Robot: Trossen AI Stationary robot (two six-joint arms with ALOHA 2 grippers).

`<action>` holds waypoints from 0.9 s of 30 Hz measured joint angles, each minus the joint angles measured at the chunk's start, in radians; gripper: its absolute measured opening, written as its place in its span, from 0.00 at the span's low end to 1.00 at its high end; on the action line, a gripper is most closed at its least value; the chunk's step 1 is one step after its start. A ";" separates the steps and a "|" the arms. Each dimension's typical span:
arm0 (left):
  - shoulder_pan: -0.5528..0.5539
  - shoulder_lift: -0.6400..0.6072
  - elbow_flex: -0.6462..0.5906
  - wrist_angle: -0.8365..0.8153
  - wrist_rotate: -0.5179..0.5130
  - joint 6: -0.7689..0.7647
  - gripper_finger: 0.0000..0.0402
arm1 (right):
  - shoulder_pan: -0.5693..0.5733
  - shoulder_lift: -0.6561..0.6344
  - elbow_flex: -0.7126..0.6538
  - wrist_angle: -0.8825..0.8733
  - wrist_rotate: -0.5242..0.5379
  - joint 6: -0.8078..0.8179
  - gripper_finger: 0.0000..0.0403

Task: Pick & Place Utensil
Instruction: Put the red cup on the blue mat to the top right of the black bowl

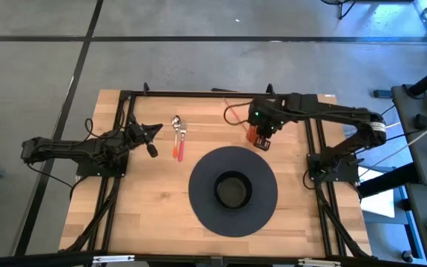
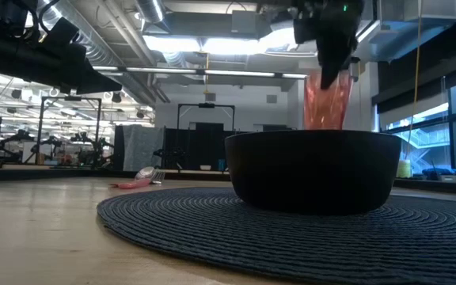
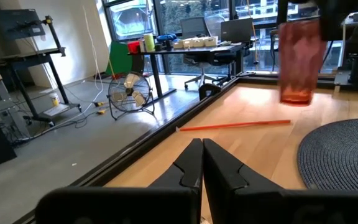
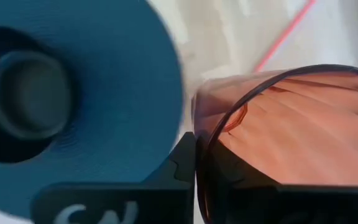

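The wooden table [image 1: 154,215] carries a round dark woven mat [image 1: 199,200] toward its right half, with a black bowl [image 1: 233,190] sitting at the mat's centre. The right arm reaches in from the right edge toward the far side of the mat, and the right gripper [image 1: 262,137] hangs above the table there, its fingers pinched on the rim of a translucent orange-red cup [image 1: 259,139]; in the low view the cup [image 2: 325,99] is clear of the table, showing above and behind the bowl [image 2: 315,169]. The left arm lies along the left side of the table, and the left gripper [image 1: 151,140] rests with its two fingers pressed together on nothing. Two utensils [image 1: 179,136], a spoon and a fork, lie side by side flat on the bare wood between the two grippers, near the far edge, their silver heads pointing away and their orange and pink handles toward the mat. They are just to the right of the left gripper, not touching it, and well apart from the right gripper. A thin orange-red straw [image 3: 235,126] lies on the wood near the cup.
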 joint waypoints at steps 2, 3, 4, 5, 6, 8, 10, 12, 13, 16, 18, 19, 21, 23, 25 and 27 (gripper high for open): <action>0.000 0.000 0.000 0.000 0.000 0.000 0.01 | 0.050 0.000 0.027 -0.026 0.002 0.031 0.02; 0.000 0.000 0.000 0.000 0.000 0.000 0.01 | 0.075 -0.001 0.035 -0.033 0.001 0.045 0.02; 0.000 0.000 0.000 -0.001 0.000 0.000 0.01 | 0.101 -0.001 0.039 -0.038 0.001 0.059 0.02; 0.000 0.000 0.000 -0.001 0.000 0.000 0.01 | 0.126 -0.001 0.040 -0.043 0.002 0.075 0.03; 0.000 0.000 0.000 -0.001 0.000 0.000 0.01 | 0.152 -0.001 0.040 -0.049 0.004 0.086 0.03; 0.000 0.000 0.000 -0.001 0.000 -0.001 0.01 | 0.202 -0.001 0.040 -0.059 0.010 0.112 0.03; 0.000 0.000 0.000 -0.001 0.000 -0.003 0.01 | 0.249 0.004 0.040 -0.058 0.010 0.134 0.03; 0.000 0.000 0.000 -0.002 0.000 -0.011 0.01 | 0.293 0.006 0.040 -0.058 0.010 0.149 0.03; 0.000 0.000 0.000 -0.002 0.000 -0.014 0.01 | 0.314 0.007 0.040 -0.057 0.011 0.156 0.03; 0.000 0.000 0.000 -0.002 0.000 -0.016 0.01 | 0.375 0.006 0.040 -0.050 0.032 0.191 0.03; 0.000 0.000 0.000 -0.004 0.000 -0.017 0.01 | 0.412 0.006 0.040 -0.052 0.065 0.219 0.03; 0.000 0.000 0.000 -0.004 0.000 -0.017 0.01 | 0.427 0.006 0.040 -0.053 0.072 0.234 0.03; 0.000 0.000 0.000 -0.004 0.000 -0.018 0.01 | 0.456 0.006 0.040 -0.053 0.073 0.258 0.03; 0.000 0.000 0.000 -0.004 0.000 -0.018 0.01 | 0.482 0.006 0.040 -0.053 0.077 0.280 0.03; 0.000 0.000 0.000 -0.005 0.000 -0.018 0.01 | 0.505 0.006 0.039 -0.052 0.091 0.302 0.03; 0.000 0.000 0.000 -0.007 0.000 -0.018 0.01 | 0.521 0.008 0.033 -0.057 0.090 0.321 0.03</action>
